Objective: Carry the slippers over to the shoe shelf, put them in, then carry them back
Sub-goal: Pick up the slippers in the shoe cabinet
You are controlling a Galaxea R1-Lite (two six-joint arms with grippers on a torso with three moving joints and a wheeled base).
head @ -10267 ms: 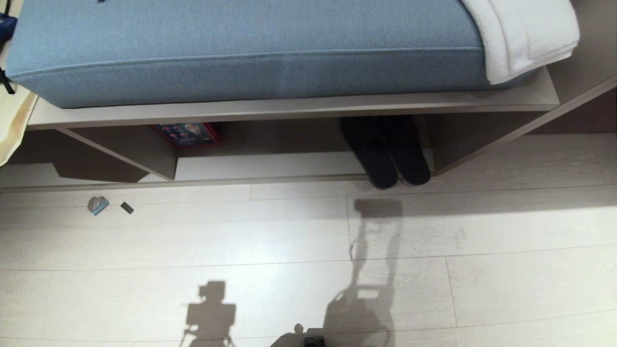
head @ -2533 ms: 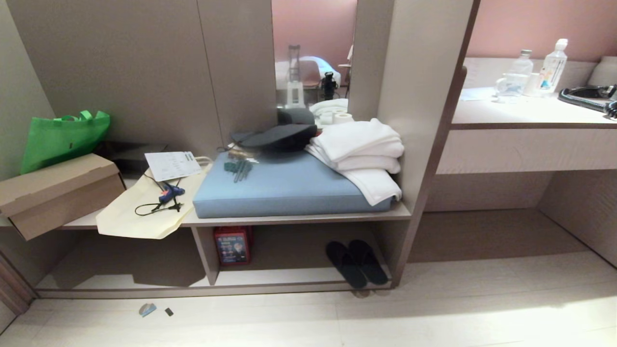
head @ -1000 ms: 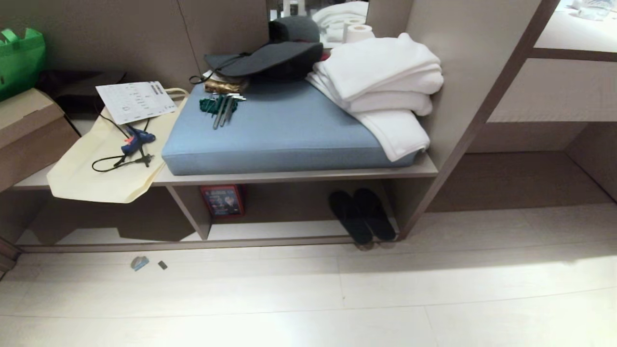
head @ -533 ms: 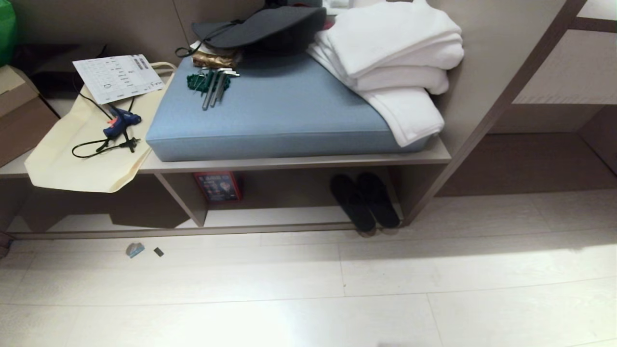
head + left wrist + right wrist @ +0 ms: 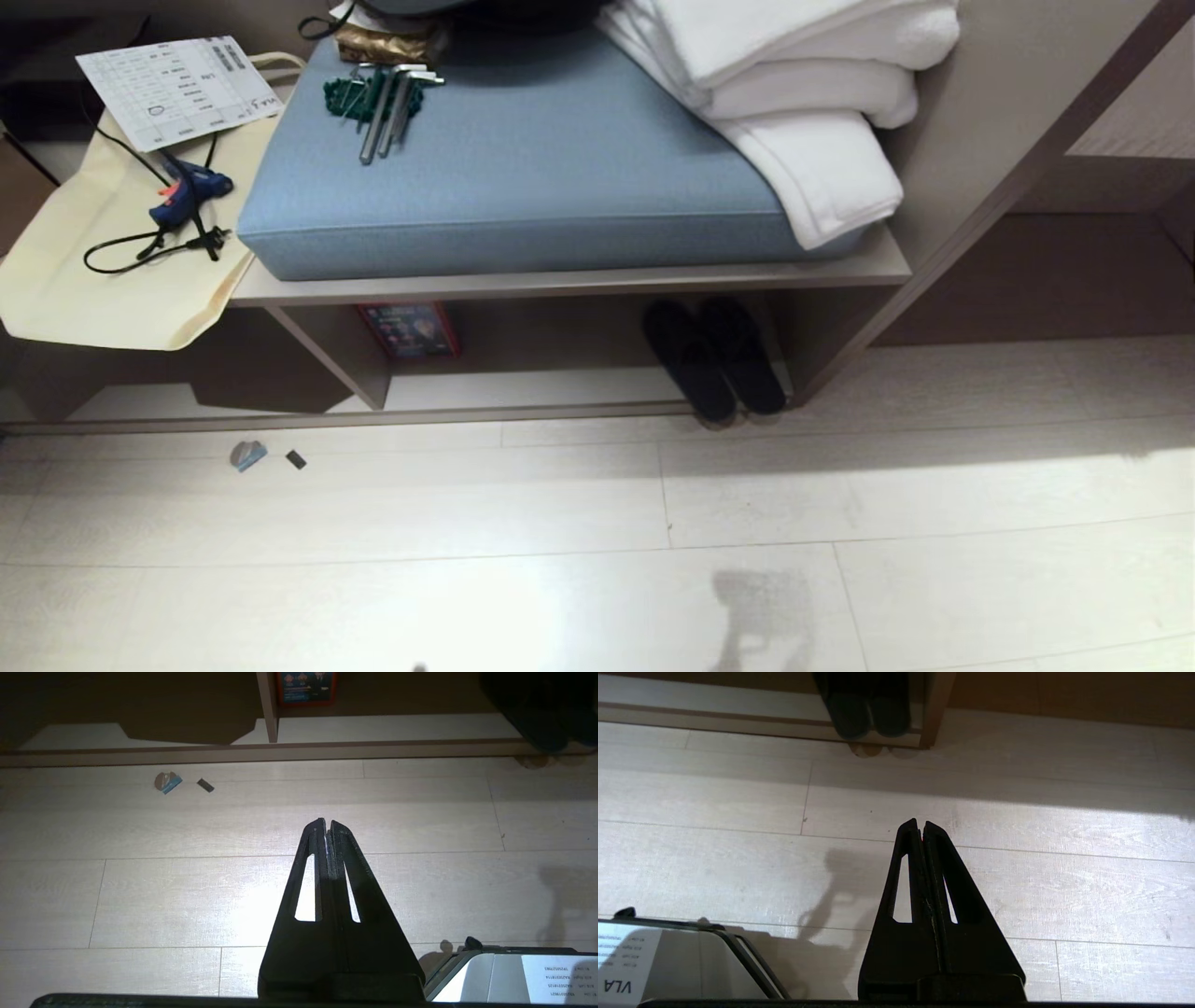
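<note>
Both grippers are hanging over bare floor, holding nothing: left gripper (image 5: 327, 823) clenched, right gripper (image 5: 920, 823) clenched too. Two slippers (image 5: 714, 364) are sitting side by side in the right-hand compartment of the shoe shelf (image 5: 523, 411), heels poking past its front edge, hard against the right wall. One red box (image 5: 408, 329) is standing in the same compartment; its print is unreadable. Two small scraps (image 5: 247, 455) are lying on the floor (image 5: 373, 560).

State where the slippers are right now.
In the head view, the slippers lie side by side in the shoe shelf, at its right end, under the blue cushion.
</note>
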